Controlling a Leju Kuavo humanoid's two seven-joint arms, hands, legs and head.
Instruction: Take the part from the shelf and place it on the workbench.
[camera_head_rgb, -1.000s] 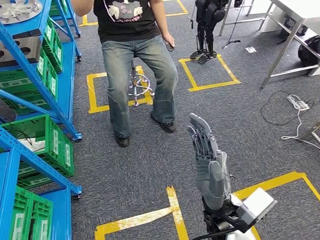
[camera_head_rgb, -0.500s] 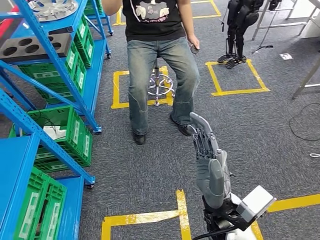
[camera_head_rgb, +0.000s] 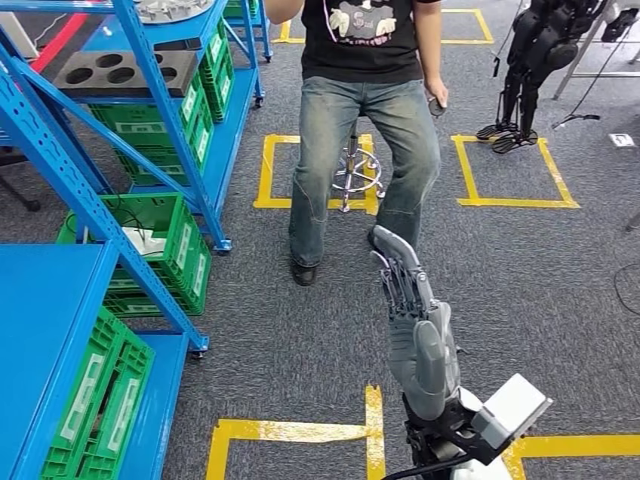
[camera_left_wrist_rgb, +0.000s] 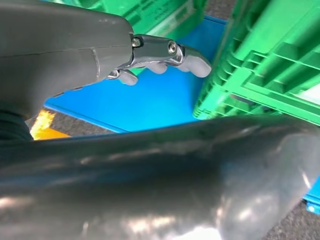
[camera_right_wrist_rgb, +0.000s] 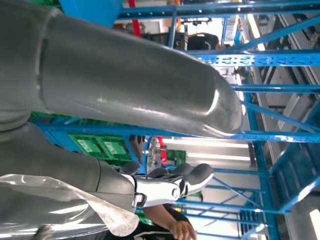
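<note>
Part, a dark grey block with round holes, is lying on an upper level of the blue shelf, above green crates. Right robot hand is standing raised over the carpet, well apart from the shelf, fingers straight, holding nothing. Left robot hand is hanging beside a crate near a blue shelf board; fingers look stretched out, probably empty, view blurred. Person is sitting on a stool near yellow floor tape.
</note>
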